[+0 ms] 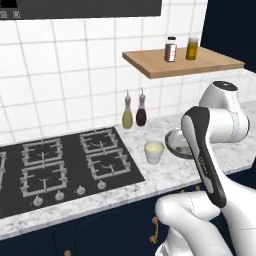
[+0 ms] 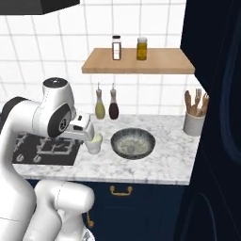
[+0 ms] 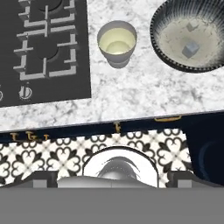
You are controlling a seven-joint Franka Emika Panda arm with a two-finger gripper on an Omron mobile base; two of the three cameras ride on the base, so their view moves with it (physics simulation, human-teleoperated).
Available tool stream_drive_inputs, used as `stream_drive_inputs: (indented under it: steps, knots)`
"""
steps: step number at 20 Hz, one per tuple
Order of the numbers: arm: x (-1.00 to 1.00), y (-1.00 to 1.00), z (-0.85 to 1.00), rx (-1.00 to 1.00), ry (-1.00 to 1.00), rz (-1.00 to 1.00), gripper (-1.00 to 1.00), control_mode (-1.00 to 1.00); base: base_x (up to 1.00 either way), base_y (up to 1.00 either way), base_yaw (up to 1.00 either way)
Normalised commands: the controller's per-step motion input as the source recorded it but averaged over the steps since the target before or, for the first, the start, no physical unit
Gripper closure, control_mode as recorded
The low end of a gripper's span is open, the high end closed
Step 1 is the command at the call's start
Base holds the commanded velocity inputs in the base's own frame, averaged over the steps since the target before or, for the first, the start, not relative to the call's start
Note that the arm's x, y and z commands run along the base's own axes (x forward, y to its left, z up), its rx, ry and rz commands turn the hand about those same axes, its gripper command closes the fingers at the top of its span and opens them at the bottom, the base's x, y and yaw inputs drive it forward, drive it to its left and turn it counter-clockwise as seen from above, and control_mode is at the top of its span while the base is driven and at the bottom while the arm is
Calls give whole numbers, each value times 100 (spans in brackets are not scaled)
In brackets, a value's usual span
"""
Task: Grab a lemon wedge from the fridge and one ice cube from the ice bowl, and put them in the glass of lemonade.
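Lemonade glass (image 3: pixel 117 43) stands on the marble tabletop (image 3: pixel 131 96) between the black cooktop (image 3: pixel 43 48) and the ice bowl (image 3: pixel 158 26), nearer the front edge than the oil bottles (image 1: pixel 128 113) by the wall. Two ice cubes (image 3: pixel 190 49) lie in the bowl. The pincer hangs above, jaws wide apart, holding nothing.

Base views flank the arm; hand view looks down on the ice bowl (image 3: pixel 189 37) they share.
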Motion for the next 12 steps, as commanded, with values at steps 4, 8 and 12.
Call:
stream_drive_inputs:
  steps: [4,8,12]
  knots:
    - [0,0,0,0,0,0,-100,100,10,-46,30]
    - [0,0,0,0,0,0,-100,100,0,-71,11]
    - [0,0,0,0,0,0,-100,100,21,-35,11]
